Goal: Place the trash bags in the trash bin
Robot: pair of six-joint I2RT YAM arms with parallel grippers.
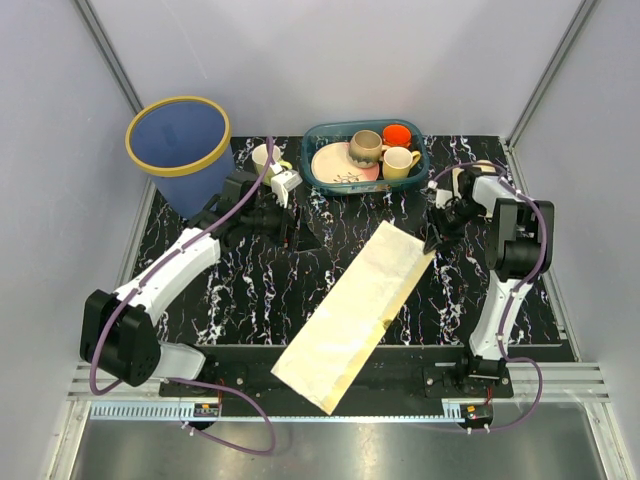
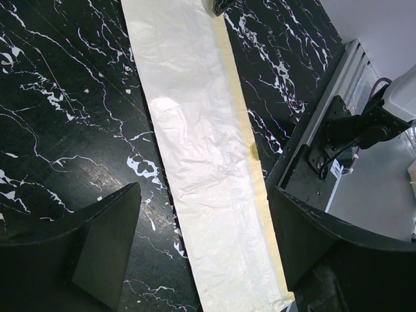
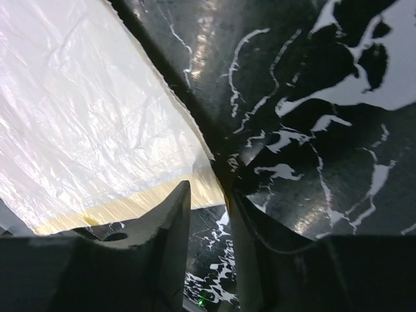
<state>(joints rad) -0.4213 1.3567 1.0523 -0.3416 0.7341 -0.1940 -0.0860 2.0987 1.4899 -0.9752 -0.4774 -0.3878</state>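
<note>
Finds large trash bag (image 1: 352, 310) flat, diagonal on counter (image 1: 450, 300); trash bin (image 1: 180, 150) at far left. Shows left claw (image 2: 203, 190) spread, clear of bag; right claw (image 3: 209, 188) narrowed at bag's corner, grip impossible to tell.

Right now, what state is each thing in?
Large cream-white plastic trash bag: flat on table, near end overhanging the edge.
Round blue trash bin with yellow rim: upright, open, nothing visible inside.
Left hand: open, holding nothing.
Right hand: part open at bag's far corner.
Teal oval basket: holds plate, mugs.
</note>
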